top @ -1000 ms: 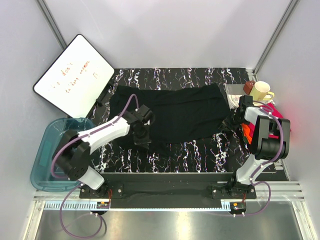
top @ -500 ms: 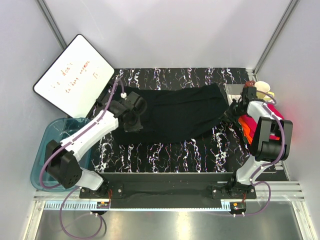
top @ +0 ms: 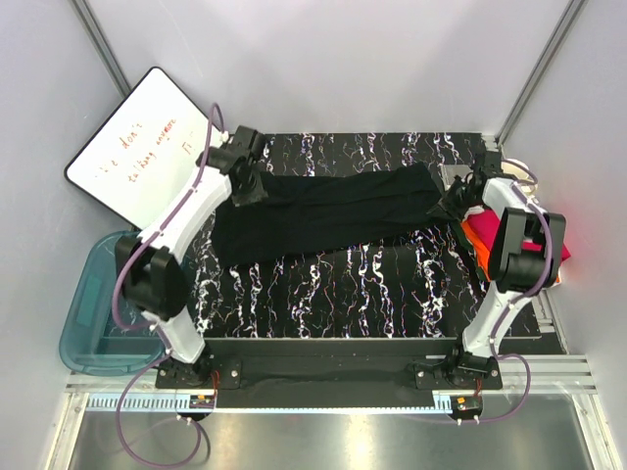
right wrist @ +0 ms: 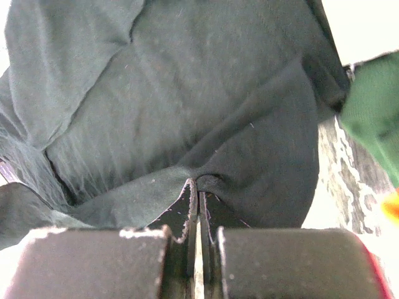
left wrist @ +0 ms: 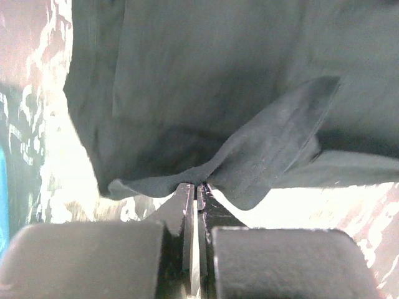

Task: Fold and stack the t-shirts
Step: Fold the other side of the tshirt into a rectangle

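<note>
The black t-shirt [top: 323, 211] lies stretched across the back half of the marbled table, folded into a long band. My left gripper [top: 245, 186] is shut on its left edge, with cloth pinched between the fingertips [left wrist: 198, 185]. My right gripper [top: 453, 201] is shut on its right edge, where the cloth also bunches at the fingertips [right wrist: 198, 182]. The magenta-pink t-shirt [top: 490, 233] with an orange piece [top: 482, 257] lies at the right edge, partly under the right arm.
A whiteboard [top: 142, 147] leans at the back left. A blue plastic bin [top: 93, 304] stands left of the table. A grey cloth [top: 453, 174] lies at the back right corner. Cage walls close in on both sides.
Both grippers carried the near edge of the black t-shirt away toward the back, folding it into a narrower band. The cream mug is now partly hidden.
</note>
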